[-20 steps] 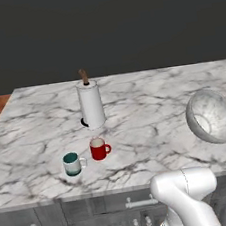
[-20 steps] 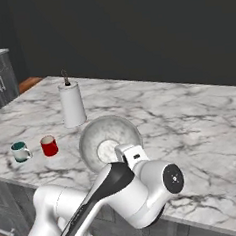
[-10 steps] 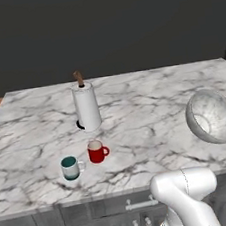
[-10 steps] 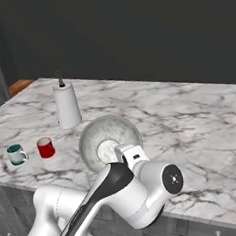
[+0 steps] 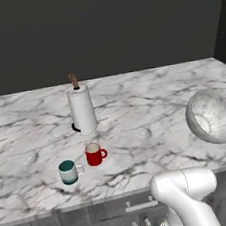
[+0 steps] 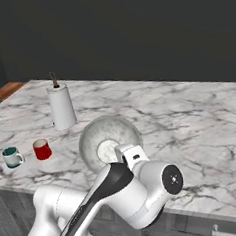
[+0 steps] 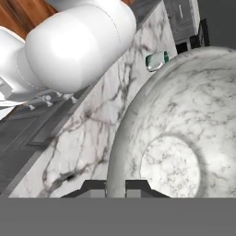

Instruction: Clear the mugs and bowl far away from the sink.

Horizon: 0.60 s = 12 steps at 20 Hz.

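The speckled white-grey bowl (image 5: 210, 117) (image 6: 109, 140) hangs tilted on its side above the counter's near right part. My gripper (image 7: 115, 188) is shut on the bowl's rim (image 7: 120, 152), one finger inside and one outside. The red mug (image 5: 94, 154) (image 6: 42, 149) and the pale grey mug with teal inside (image 5: 68, 172) (image 6: 12, 157) (image 7: 156, 60) stand side by side near the counter's front left, well apart from the bowl. The sink is out of view.
A white paper towel roll (image 5: 82, 109) (image 6: 62, 107) stands upright behind the mugs. The marble counter (image 5: 139, 106) stretches wide to the right and back. Dark cabinet drawers (image 5: 113, 216) run below its front edge.
The whole scene has slid slightly left in both base views, so the camera has moved. The bowl stays held in the same place relative to the arm.
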Tool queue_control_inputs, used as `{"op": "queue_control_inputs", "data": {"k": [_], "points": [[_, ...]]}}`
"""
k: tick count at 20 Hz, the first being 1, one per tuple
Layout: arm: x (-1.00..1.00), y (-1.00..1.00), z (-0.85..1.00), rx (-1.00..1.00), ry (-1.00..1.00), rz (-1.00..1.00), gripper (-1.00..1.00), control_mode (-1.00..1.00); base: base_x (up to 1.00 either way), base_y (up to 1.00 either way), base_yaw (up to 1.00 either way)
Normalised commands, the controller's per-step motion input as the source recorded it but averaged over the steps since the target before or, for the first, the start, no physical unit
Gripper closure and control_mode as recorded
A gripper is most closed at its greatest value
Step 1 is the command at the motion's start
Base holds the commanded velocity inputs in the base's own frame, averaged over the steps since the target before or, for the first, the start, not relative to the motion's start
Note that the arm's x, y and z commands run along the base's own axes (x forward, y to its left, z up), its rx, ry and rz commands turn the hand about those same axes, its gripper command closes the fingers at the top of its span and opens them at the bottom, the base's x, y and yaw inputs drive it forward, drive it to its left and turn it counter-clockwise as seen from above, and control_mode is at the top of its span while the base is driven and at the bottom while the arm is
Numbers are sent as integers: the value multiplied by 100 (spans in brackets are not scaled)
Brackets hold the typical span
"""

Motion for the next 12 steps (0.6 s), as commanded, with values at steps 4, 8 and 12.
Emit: {"op": "queue_control_inputs", "data": {"k": [4,8,12], "points": [[14,0,0,0,0,0,100,-100,22,0,-1],[27,0,0,0,1,0,100,-100,0,0,0],[43,0,-5,0,13,0,100,-100,0,0,0]]}}
